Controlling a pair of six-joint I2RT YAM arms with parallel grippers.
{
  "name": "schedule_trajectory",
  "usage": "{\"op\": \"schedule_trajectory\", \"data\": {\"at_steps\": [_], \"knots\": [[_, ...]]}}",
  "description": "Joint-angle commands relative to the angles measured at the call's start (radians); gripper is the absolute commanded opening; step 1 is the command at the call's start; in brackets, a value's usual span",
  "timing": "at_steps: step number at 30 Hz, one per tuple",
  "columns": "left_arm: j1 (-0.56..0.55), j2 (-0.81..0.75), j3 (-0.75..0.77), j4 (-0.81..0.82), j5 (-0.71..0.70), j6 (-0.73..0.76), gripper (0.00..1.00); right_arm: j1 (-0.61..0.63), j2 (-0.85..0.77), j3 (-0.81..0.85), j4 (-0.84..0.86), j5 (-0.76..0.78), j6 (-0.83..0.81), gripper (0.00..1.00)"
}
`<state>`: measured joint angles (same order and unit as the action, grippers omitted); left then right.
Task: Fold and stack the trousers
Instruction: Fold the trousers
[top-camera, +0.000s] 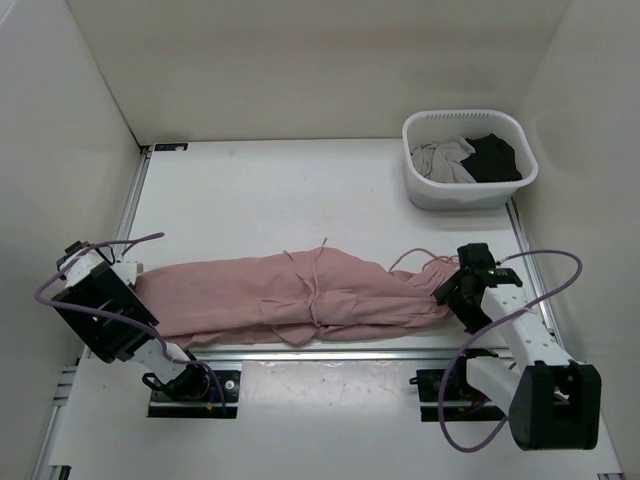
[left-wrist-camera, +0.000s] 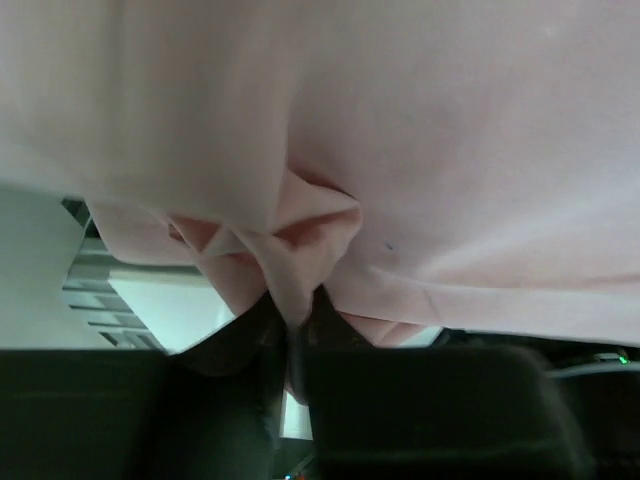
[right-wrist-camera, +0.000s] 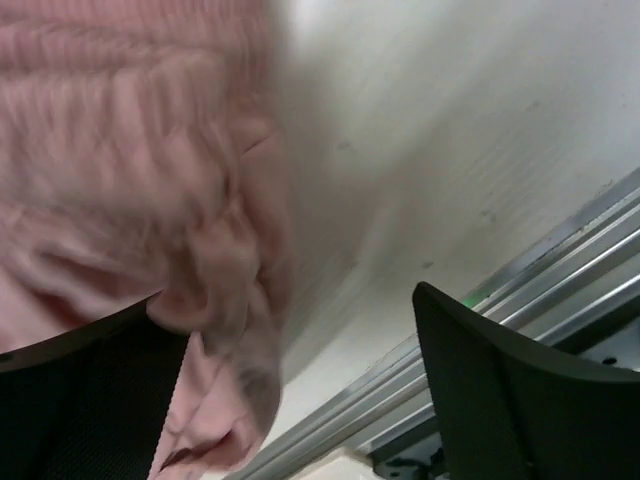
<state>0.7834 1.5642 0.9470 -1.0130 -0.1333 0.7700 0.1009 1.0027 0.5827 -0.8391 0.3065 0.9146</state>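
Pink trousers (top-camera: 290, 295) lie stretched left to right across the near part of the table, creased in the middle, with a thin cord (top-camera: 412, 258) loose near the right end. My left gripper (top-camera: 135, 287) is at the left end. In the left wrist view it (left-wrist-camera: 292, 325) is shut on a bunched fold of the pink cloth (left-wrist-camera: 300, 230). My right gripper (top-camera: 447, 290) is at the ribbed right end of the trousers (right-wrist-camera: 120, 150). In the right wrist view it (right-wrist-camera: 300, 400) is open, and the cloth hangs against one finger (right-wrist-camera: 80, 400) while the other finger (right-wrist-camera: 520, 390) is free.
A white basket (top-camera: 420, 190) stands at the back right with pale and black clothes inside. White walls close the table on three sides. Metal rails (top-camera: 330, 352) run along the near edge and show in the right wrist view (right-wrist-camera: 480, 320).
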Motion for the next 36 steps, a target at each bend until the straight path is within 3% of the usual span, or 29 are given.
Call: {"op": "schedule_trajectory", "data": {"at_steps": [1, 4, 7, 8, 9, 12, 13, 14, 17, 18, 25, 28, 34, 36], "knots": [[0.016, -0.012, -0.007, 0.108, -0.02, -0.008, 0.26, -0.146, 0.011, -0.079, 0.104, -0.137, -0.081, 0.94], [0.027, -0.012, 0.024, 0.12, -0.02, -0.017, 0.57, -0.204, 0.023, -0.141, 0.274, -0.289, -0.175, 0.97], [0.036, -0.003, 0.055, 0.129, -0.002, -0.026, 0.64, -0.204, 0.059, -0.152, 0.336, -0.264, -0.215, 0.94], [0.045, -0.003, 0.064, 0.14, 0.012, -0.026, 0.66, -0.204, 0.059, -0.161, 0.351, -0.264, -0.215, 0.89], [0.045, 0.01, 0.064, 0.14, 0.012, -0.026, 0.68, -0.204, 0.074, -0.161, 0.363, -0.253, -0.215, 0.77], [0.045, 0.06, 0.064, 0.149, 0.023, -0.035, 0.68, -0.213, 0.131, -0.184, 0.414, -0.253, -0.194, 0.57], [0.045, 0.069, 0.05, 0.149, 0.023, -0.044, 0.68, -0.213, 0.157, -0.184, 0.423, -0.253, -0.183, 0.42], [0.045, 0.079, 0.05, 0.149, 0.023, -0.044, 0.68, -0.213, 0.157, -0.184, 0.434, -0.253, -0.172, 0.33], [0.045, 0.147, 0.056, 0.149, 0.06, -0.044, 0.33, -0.213, 0.171, -0.141, 0.436, -0.19, -0.172, 0.02], [0.045, 0.163, 0.073, 0.149, 0.079, -0.061, 0.14, -0.222, 0.171, -0.104, 0.427, -0.163, -0.172, 0.0], [-0.041, 0.287, 0.41, 0.076, 0.246, -0.167, 0.14, -0.222, 0.125, 0.1, 0.434, -0.021, -0.253, 0.0], [-0.148, 0.339, 0.594, 0.051, 0.284, -0.219, 0.14, -0.222, 0.148, 0.175, 0.465, -0.021, -0.253, 0.0], [-0.245, 0.398, 0.733, 0.03, 0.261, -0.261, 0.14, -0.222, 0.166, 0.226, 0.465, 0.005, -0.264, 0.0], [-0.257, 0.398, 0.733, 0.015, 0.248, -0.261, 0.24, -0.231, 0.177, 0.226, 0.479, -0.016, -0.273, 0.0]]}}
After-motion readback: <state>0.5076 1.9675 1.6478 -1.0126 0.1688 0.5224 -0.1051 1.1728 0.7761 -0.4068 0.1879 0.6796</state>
